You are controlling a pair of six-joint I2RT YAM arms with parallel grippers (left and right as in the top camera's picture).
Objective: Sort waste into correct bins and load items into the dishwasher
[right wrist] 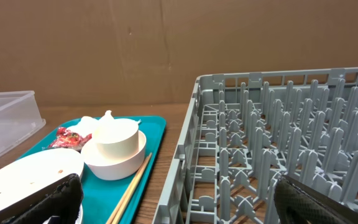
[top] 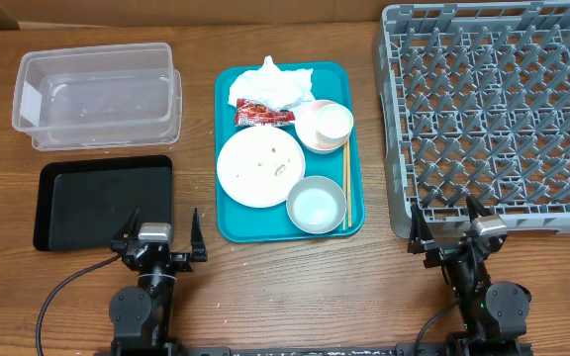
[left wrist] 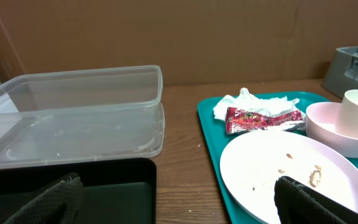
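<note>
On the teal tray (top: 354, 213) lie a crumpled white napkin (top: 273, 84), a red wrapper (top: 261, 115), a round plate (top: 260, 168) with rice scraps (top: 281, 170), a pink bowl (top: 310, 133) holding a small white cup (top: 332, 122), and a whitish-blue bowl (top: 316, 205). The clear tub (top: 97, 94) and black tray (top: 104, 201) sit at the left. The grey dish rack (top: 493, 119) is at the right. My left gripper (top: 158, 237) is open and empty at the front, by the black tray. My right gripper (top: 448, 229) is open and empty at the rack's front edge.
A pair of wooden chopsticks (top: 345, 183) lies along the teal tray's right side. Brown cardboard stands behind the table (left wrist: 185, 37). In the left wrist view the plate (left wrist: 278, 174) and wrapper (left wrist: 263, 119) are ahead on the right.
</note>
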